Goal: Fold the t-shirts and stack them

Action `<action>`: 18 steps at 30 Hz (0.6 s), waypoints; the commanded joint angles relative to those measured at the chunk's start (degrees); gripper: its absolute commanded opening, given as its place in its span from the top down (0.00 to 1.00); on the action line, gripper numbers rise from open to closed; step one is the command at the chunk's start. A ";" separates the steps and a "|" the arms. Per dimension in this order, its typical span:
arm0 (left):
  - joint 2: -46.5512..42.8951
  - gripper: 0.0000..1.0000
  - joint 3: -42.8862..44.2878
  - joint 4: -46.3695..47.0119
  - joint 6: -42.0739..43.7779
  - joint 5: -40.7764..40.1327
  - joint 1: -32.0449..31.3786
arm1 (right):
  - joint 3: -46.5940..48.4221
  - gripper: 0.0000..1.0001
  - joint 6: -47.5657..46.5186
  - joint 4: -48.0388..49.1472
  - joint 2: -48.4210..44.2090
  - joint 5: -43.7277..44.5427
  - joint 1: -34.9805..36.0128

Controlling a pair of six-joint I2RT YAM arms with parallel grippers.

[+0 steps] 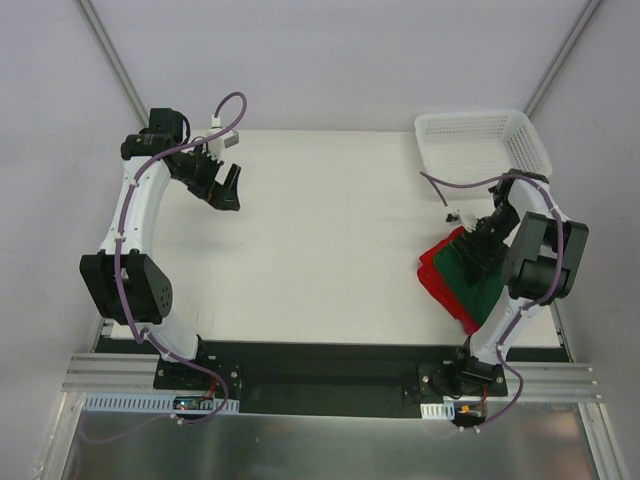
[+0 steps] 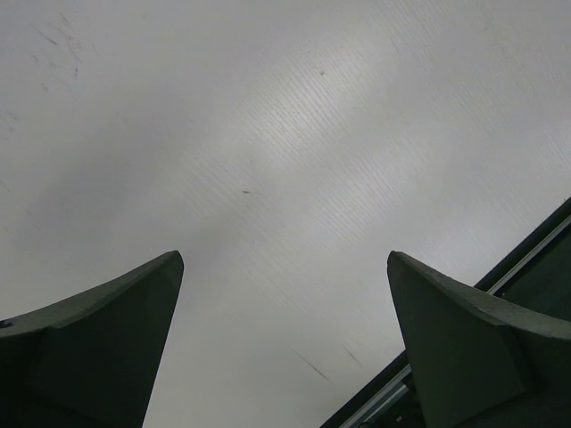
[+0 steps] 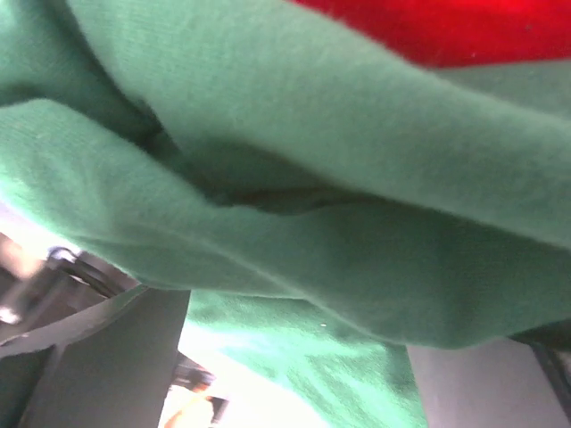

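Top external view: we are seeing the green t-shirt (image 1: 478, 285) lying on the red t-shirt (image 1: 432, 272) at the right edge of the table (image 1: 330, 260), nearer than the white basket (image 1: 480, 140). The right gripper (image 1: 468, 245) is sitting among the green folds, jaws spread wide, clamping nothing. The left gripper (image 1: 228, 188) is hanging at far left, jaws fully apart, empty.

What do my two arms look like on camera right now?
The left arm and right arm both have white shells with black joint housings. A purple cable loops along each. The fingers are dark grey, tapering wedges.
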 commanded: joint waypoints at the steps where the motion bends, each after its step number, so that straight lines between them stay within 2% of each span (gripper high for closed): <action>1: -1.82 0.01 -0.13 -0.69 1.24 0.36 -0.35 | -1.36 0.04 9.97 -11.24 1.74 -2.10 -2.74; 8: -1.99 0.01 -0.66 -0.78 1.33 1.07 -0.35 | -1.37 0.04 12.96 -9.47 0.32 1.42 -5.64; 18: -2.35 0.01 -1.72 -0.69 1.42 1.68 -0.35 | 0.22 0.04 12.26 -10.00 0.41 4.76 -12.58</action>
